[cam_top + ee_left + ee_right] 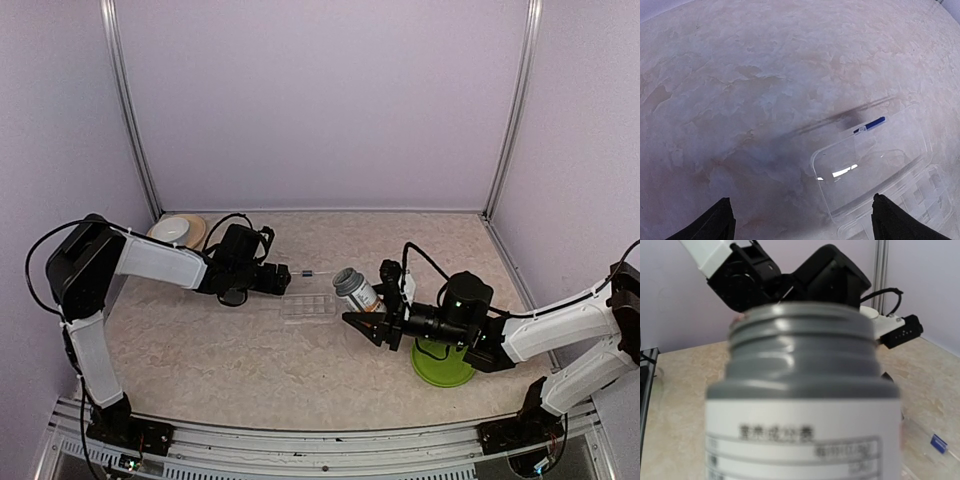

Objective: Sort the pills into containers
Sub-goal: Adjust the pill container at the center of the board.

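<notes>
Across the lower two thirds of the top view lies the table (220,370), a beige marbled surface enclosed by pale walls. The left arm (150,262) enters from the lower left corner and reaches right toward frame centre. The right arm (560,325) enters from the lower right and reaches left. A green round dish (440,368) sits on the table right of centre, beneath the right arm's wrist. The bottle (356,292), white-labelled with a grey threaded neck and no cap, is tilted with its neck toward the upper left. The right fingers (352,319) pinch its body, and in the right wrist view it fills the frame (805,405). The clear box (308,305) lies flat at frame centre, just below and left of the bottle, with its lid (865,170) swung open. The left fingers (720,222) are spread wide with nothing between them, just left of the lid. A white bowl (175,228) rests at upper left near the back wall. The blue mark (874,123) sits on the lid's far edge. The pills are too small to make out in any view.
</notes>
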Motion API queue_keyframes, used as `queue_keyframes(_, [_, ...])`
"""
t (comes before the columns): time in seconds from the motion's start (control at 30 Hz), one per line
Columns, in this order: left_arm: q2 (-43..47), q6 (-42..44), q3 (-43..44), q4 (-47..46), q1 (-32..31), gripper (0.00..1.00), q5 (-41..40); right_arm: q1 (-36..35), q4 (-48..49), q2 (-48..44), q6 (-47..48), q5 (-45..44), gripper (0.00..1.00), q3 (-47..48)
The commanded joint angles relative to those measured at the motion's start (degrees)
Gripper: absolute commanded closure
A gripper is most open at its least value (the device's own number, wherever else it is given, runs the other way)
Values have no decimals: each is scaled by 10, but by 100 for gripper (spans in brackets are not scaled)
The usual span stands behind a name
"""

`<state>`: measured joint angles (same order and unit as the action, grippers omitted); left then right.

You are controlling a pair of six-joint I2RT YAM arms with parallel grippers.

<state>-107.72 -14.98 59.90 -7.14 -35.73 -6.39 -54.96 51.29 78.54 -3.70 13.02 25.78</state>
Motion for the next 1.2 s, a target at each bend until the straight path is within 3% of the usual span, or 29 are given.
queue_keyframes(0.0, [-17, 12, 22, 31, -5, 8, -8, 0, 4, 4, -3, 0, 100, 11])
queue_keyframes(0.6, [-66, 17, 65, 49, -5, 11, -55, 0, 0, 14, -2, 6, 100, 17])
queue_keyframes(0.9, [-58, 15, 54, 53, -5, 20, -78, 0, 2, 21, 4, 3, 100, 20])
queue_keyframes(1.17, [-44, 17, 41, 54, -2, 20, -89, 0, -2, 28, 5, -10, 100, 15])
